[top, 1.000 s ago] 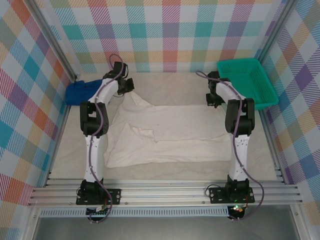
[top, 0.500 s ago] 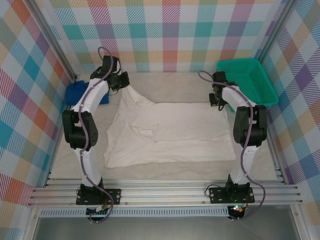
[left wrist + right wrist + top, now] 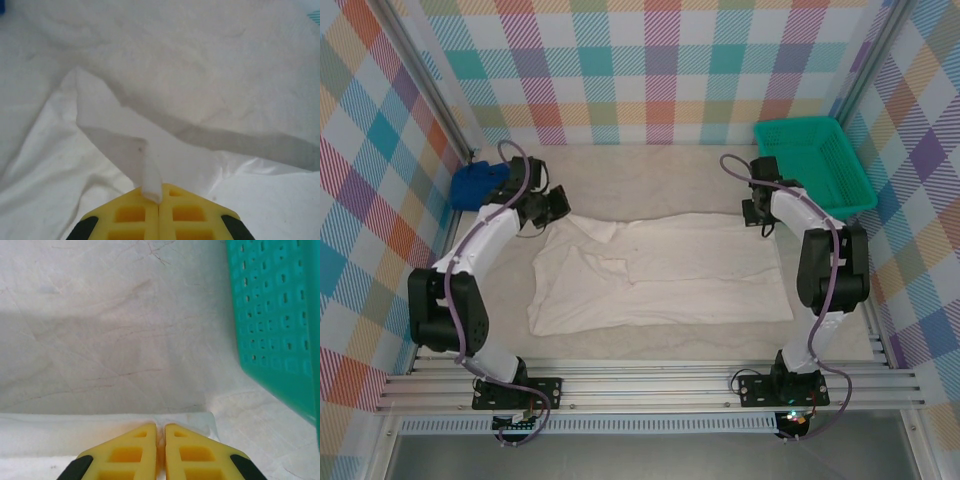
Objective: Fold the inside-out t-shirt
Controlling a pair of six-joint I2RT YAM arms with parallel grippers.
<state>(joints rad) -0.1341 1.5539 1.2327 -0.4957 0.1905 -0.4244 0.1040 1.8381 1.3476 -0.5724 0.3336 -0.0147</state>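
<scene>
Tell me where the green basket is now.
In the top view the green basket sits at the far right corner, beside the right wall, just beyond the right gripper.

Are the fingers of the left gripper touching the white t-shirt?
Touching. The left wrist view shows a fold of the white t-shirt pinched between the yellow fingers of the left gripper.
</scene>
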